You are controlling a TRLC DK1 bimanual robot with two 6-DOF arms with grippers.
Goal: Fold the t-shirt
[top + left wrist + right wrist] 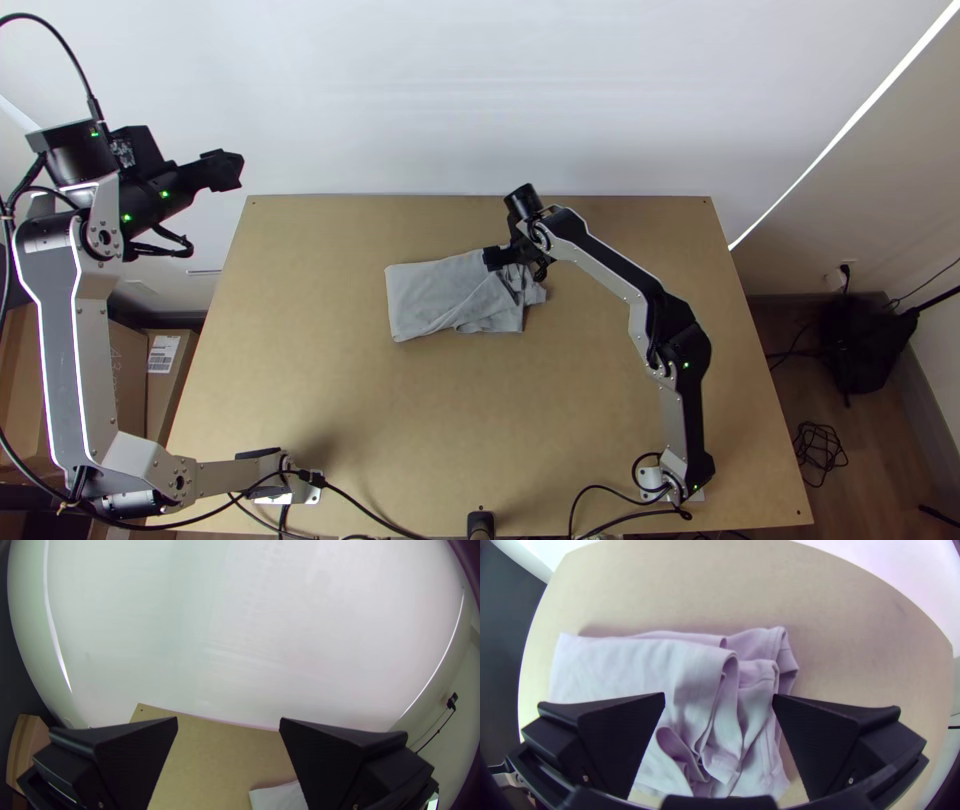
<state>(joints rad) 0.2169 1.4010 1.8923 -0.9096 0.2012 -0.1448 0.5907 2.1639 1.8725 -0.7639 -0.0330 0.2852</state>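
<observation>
The grey t-shirt [435,295] lies folded into a compact bundle at the table's middle, its left part flat, its right end rumpled in loose layers. Over that right end is my right gripper [495,258]. In the right wrist view my right gripper [719,695] stands open above the bunched layers of the t-shirt [680,665], with nothing held. My left gripper [232,170] is raised beyond the table's far left corner, away from the cloth. In the left wrist view my left gripper [229,719] is open, and a pale corner of the t-shirt [277,797] shows near one finger.
The wooden table [400,430] has bare surface around the cloth. A white wall [480,90] rises behind its far edge. Cardboard boxes [165,385] stand beyond the left edge, and cables [600,490] run along the near edge by the arm bases.
</observation>
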